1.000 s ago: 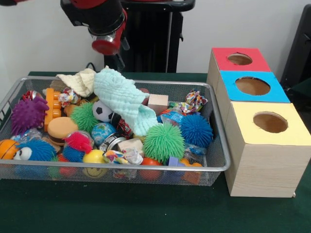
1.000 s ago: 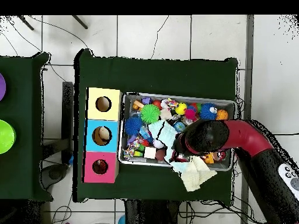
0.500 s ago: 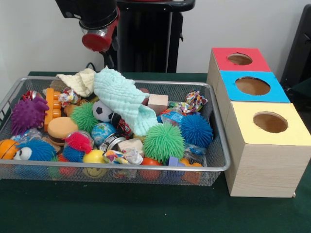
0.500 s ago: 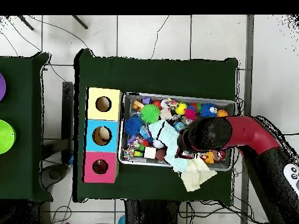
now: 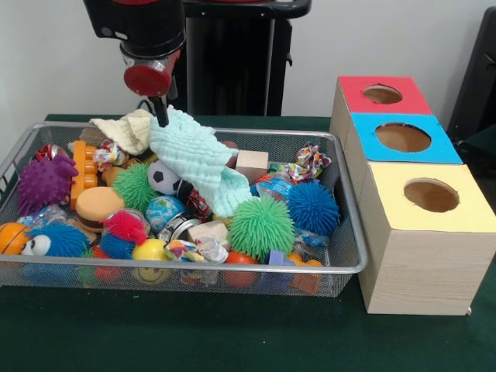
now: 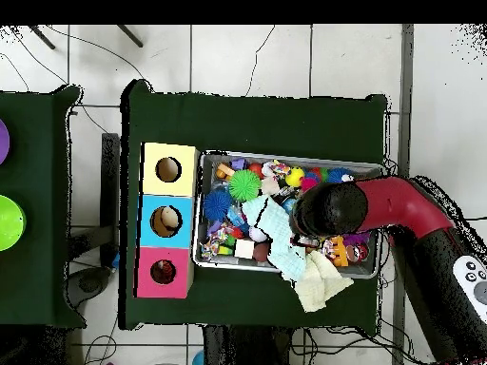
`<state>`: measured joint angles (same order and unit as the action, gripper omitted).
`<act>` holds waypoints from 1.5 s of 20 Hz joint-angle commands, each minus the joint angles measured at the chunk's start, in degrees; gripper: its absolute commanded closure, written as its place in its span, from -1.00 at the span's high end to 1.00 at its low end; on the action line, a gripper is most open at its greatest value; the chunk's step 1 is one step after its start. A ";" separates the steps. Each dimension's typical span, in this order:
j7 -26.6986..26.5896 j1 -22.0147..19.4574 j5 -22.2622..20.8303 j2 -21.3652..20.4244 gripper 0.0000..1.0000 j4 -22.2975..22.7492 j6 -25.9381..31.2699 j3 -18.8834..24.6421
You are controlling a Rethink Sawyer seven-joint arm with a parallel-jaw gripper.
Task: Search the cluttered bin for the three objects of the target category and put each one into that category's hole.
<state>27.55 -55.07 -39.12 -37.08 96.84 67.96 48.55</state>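
- The claw point(image 5: 162, 111) hangs over the far left part of the wire mesh bin point(image 5: 350, 267), its dark tip just above the seam where the mint-green washcloth point(image 5: 194, 159) meets the cream cloth point(image 5: 128, 128). Only one dark finger shows below the red wrist, so I cannot tell whether the claw is apart or together; nothing seems to be clamped in it.
- That position suggests the cloths are the target category: they lie on top of the pile, so they are the easiest pieces to reach without digging.
- The green washcloth drapes from the back rim down across the middle, covering toys beneath, with its lower end touching the green spiky ball point(image 5: 260, 226). The cream cloth hangs over the far rim; in the overhead view it point(image 6: 321, 283) spills outside the bin onto the desk point(image 6: 257, 119).
- A third cloth is not visible; it may be buried under the balls, blocks and wrappers.
- Three boxes stand just beside the bin, topped red point(image 5: 384, 94), blue point(image 5: 401, 137) and yellow point(image 5: 430, 195), each with a round hole. Which hole takes cloths is not marked.
- Limp fabric will bunch and trail, so a lifted corner could drag neighbouring toys along.
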 commanded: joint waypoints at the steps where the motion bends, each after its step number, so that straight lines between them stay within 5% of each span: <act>1: -7.92 1.50 -7.44 4.08 1.00 -5.89 -5.06 -1.75; 15: -12.78 1.52 -13.67 7.28 1.00 -10.85 -5.76 -1.93; 30: -6.79 5.60 -21.38 10.41 1.00 -13.22 -8.16 -5.90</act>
<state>27.55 -51.85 -54.36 -29.41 86.62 63.83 46.98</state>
